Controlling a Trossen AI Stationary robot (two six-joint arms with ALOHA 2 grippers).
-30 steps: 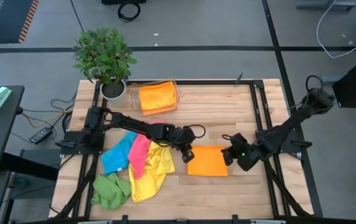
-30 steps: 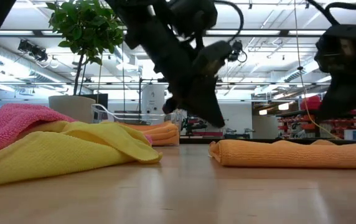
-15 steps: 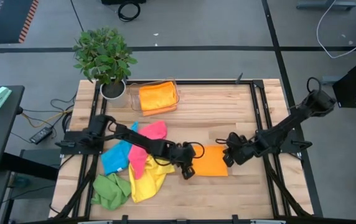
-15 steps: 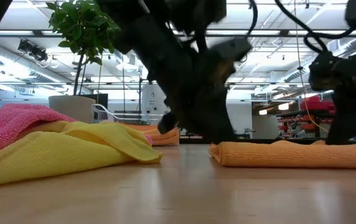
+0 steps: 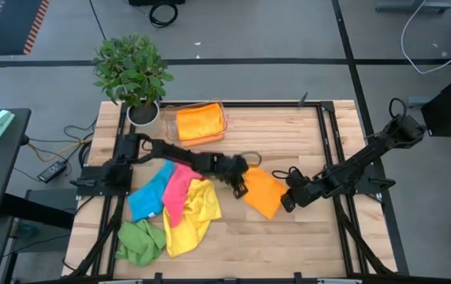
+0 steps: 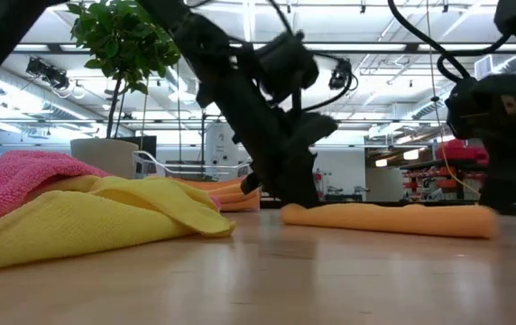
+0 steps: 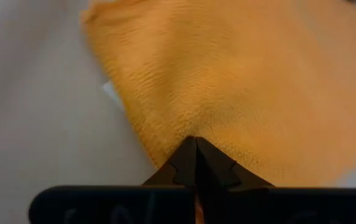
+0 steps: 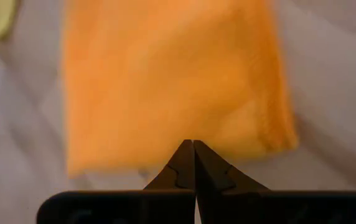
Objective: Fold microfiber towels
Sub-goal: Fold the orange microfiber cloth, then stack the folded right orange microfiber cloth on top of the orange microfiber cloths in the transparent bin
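— Where is the folded orange towel (image 5: 262, 192)?
— Mid-table, between both arms (lying askew). The left gripper (image 5: 239, 188) pushes against its edge; the right gripper (image 5: 287, 201), fingers pressed together, sits beside it.

High view straight down over the whole bench (image 5: 304, 134), low view level at bench height, both wrist views close above the same orange towel (image 5: 262, 192)
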